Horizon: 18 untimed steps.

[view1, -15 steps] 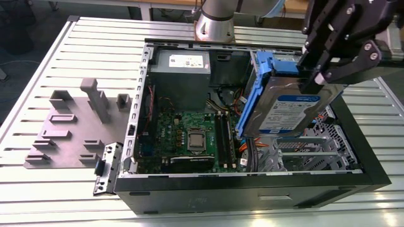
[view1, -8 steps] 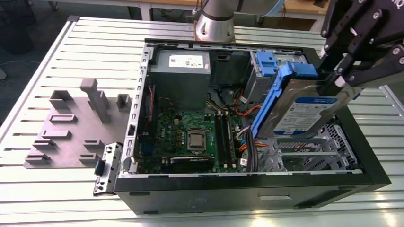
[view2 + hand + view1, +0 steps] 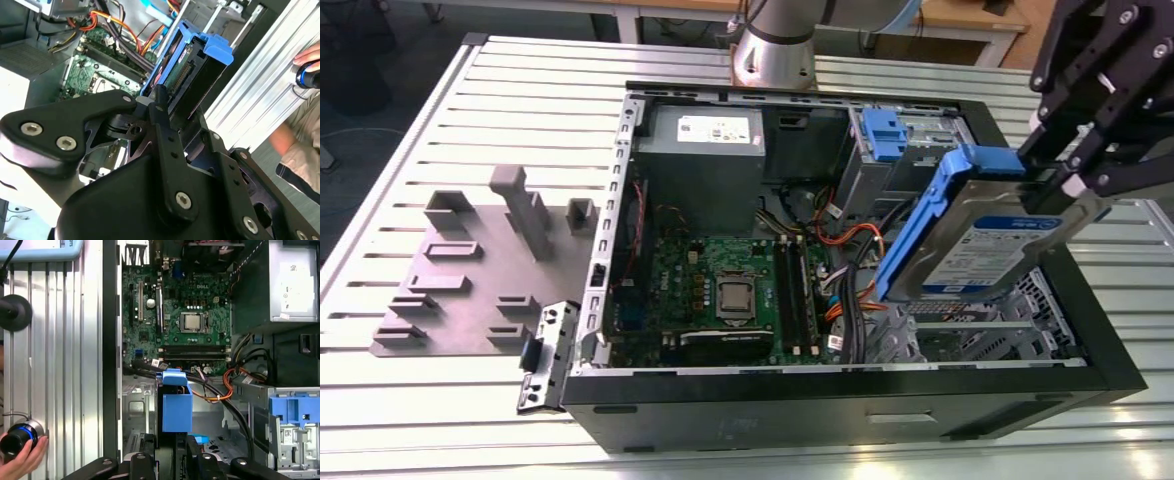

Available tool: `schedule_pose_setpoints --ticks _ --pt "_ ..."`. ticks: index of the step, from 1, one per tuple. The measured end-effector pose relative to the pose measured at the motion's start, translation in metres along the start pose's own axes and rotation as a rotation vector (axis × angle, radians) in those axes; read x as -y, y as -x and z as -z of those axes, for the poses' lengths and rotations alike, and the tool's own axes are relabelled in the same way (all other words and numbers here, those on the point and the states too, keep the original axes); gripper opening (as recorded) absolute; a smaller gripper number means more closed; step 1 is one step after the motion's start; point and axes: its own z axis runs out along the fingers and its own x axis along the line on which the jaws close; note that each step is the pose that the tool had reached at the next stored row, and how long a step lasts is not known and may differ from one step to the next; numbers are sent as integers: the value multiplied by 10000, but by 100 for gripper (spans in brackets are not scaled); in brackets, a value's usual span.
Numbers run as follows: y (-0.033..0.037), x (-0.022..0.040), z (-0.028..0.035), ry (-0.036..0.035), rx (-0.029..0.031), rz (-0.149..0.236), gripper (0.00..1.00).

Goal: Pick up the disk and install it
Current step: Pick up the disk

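The slatted metal surface (image 3: 480,130) filled the exterior view, and the open computer case (image 3: 854,400) lay on its side across the middle and the exterior view's right. Inside the case, the green motherboard (image 3: 720,290) sat in the centre. A grey metal drive bay (image 3: 987,335) occupied the lower right corner of the case.

The disk (image 3: 987,250) was off the surface, held in the air over that bay at the right centre of the frame. Its long axis was steeply tilted. Its lower end pointed down and toward the exterior view's left at the bay, and its upper end rose toward the upper right. Whether the lower edge touched the bay could not be told.

The hand (image 3: 1057,185) came in from the upper right corner with its fingers pressed together on the disk's upper end, by the blue frame. The disk thus lay below the hand and slanted away from it into the case. In the second wrist view the disk (image 3: 185,75) ran straight out from the hand (image 3: 160,102).
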Motion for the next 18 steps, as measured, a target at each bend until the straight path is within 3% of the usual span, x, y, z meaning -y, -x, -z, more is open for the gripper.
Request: schedule_pose_setpoints --ticks 13,18 --pt "-54 301 -37 -1 2 -14 35" --pt "-57 344 -63 -1 -2 -15 35"
